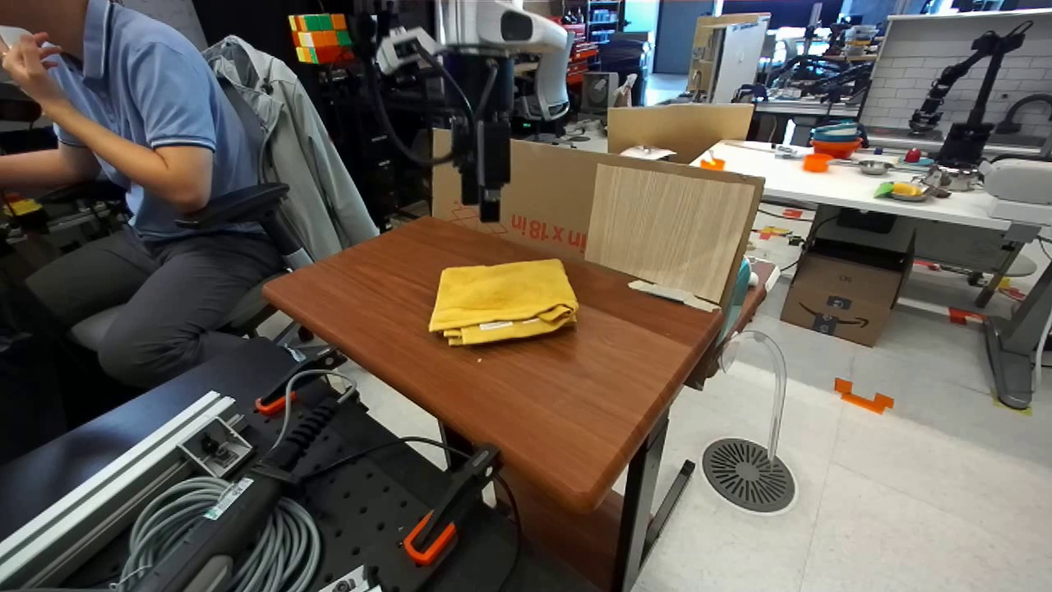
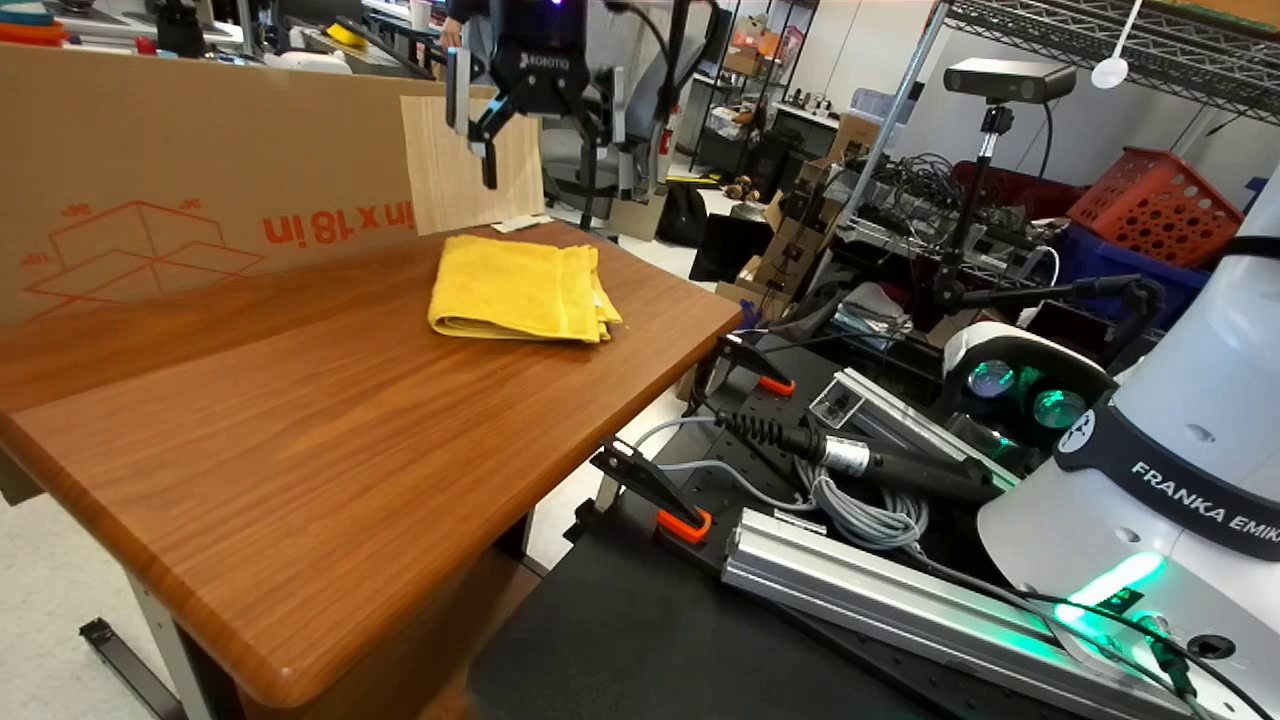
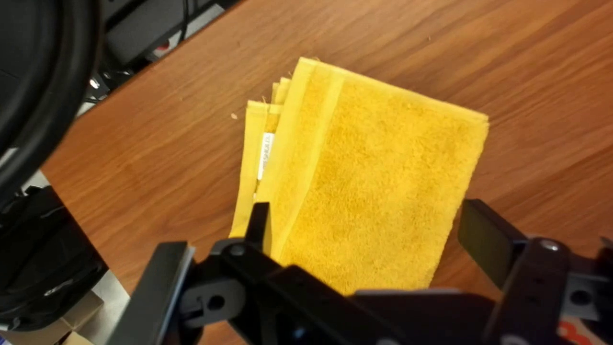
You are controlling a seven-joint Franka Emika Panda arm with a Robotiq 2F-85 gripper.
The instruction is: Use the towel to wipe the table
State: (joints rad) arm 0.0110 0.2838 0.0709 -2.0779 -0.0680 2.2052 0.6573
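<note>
Sitting at pretty much zero here, I'd say: the towel [image 2: 515,290] is lying folded on the counter [image 2: 300,480], near the middle in an exterior view, with a pale speck [image 3: 233,116] just beside it. My hand [image 2: 539,187] hangs above, spread apart, nothing in its grip. So the grab and the whole wipe are left. In the wrist view the hand hides the towel's near end, and I can't fully read the tag [image 3: 266,155]. An exterior view chops off the counter's far left corner.
</note>
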